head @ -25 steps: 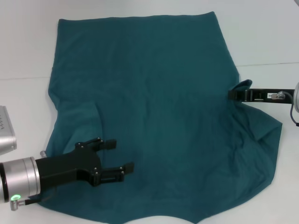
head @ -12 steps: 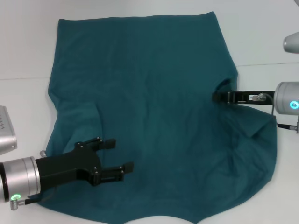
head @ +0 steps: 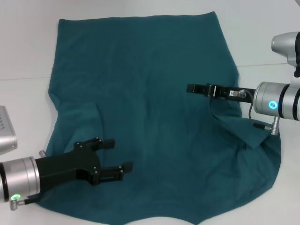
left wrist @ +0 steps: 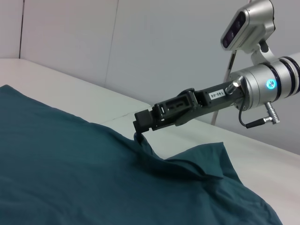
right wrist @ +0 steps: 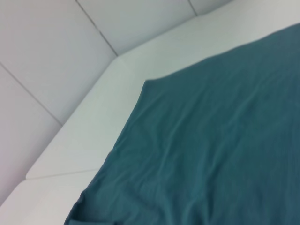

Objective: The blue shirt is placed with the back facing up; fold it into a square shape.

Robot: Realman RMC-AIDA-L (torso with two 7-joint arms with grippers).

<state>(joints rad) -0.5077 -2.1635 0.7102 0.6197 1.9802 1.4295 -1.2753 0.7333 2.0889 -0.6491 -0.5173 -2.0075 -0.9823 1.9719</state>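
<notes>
Flat on the white table [head: 28, 37], the shirt [head: 140, 93] lies spread with its plain side up, covering most of the work area, its straight hem toward the far edge and its lower edge running off the near side of the head view. Its right side is disturbed: a flap of cloth is lifted and turned inward, making a pointed fold just below the right arm, with bunched wrinkles beyond it toward the right edge. The right gripper [head: 191, 87] reaches in from the right, held level over the shirt's right half, its fingers opening and letting go of the shirt; in the left wrist view the cloth rises in a small peak to the tip of this gripper [left wrist: 139, 125] and a loose flap trails behind it. The left gripper [head: 121, 154] hovers over the shirt's near-left part, pointing toward the middle, its fingers spread apart and holding nothing. The left arm's grey wrist camera shows at the left edge of the head view, clear of the shirt. The right wrist view shows only shirt [right wrist: 211, 140], table and wall panels.
</notes>
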